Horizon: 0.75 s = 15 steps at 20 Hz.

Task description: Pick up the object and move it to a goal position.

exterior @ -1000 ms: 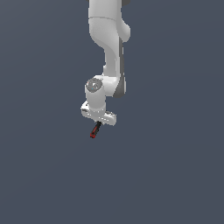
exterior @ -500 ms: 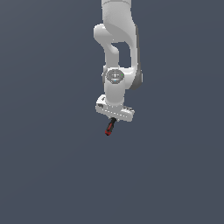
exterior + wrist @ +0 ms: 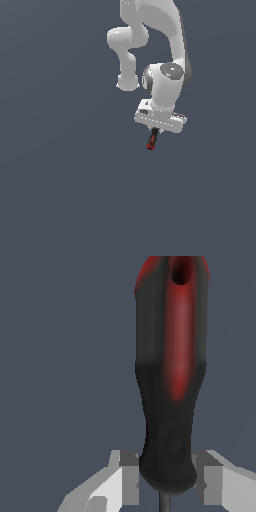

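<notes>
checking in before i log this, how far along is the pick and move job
Pickup looks done: the hand is shut on the screwdriver, whose red-and-black handle hangs below the fingers, clear of any surface. The carry is in hand. No goal marker shows, so arrival can't be judged.

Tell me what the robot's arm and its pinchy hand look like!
The arm is smooth, glossy white, built from fat rounded tube sections with dark grey bands at the joints. The gripper has a flat white bar for a body. In the wrist view its fingers look blocky, white and grey. No cables show, but the gripper body has small dark markings.
</notes>
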Motion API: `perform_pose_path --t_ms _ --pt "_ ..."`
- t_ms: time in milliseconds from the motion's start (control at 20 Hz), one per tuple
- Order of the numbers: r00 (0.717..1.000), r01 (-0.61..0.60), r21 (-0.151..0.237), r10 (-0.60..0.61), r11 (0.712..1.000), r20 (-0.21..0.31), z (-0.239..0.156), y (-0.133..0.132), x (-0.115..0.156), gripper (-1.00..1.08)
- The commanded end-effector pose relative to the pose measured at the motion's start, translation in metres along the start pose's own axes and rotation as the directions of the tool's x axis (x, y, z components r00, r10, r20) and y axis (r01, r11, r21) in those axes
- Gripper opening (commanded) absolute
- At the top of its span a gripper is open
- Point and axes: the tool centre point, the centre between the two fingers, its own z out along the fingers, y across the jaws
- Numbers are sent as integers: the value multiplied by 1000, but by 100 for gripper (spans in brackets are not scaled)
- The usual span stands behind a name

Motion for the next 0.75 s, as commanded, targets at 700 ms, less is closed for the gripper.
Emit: perform_pose_path --t_ms 700 --pt "1000 -2 1 2 1000 0 -46 -85 -19 -100"
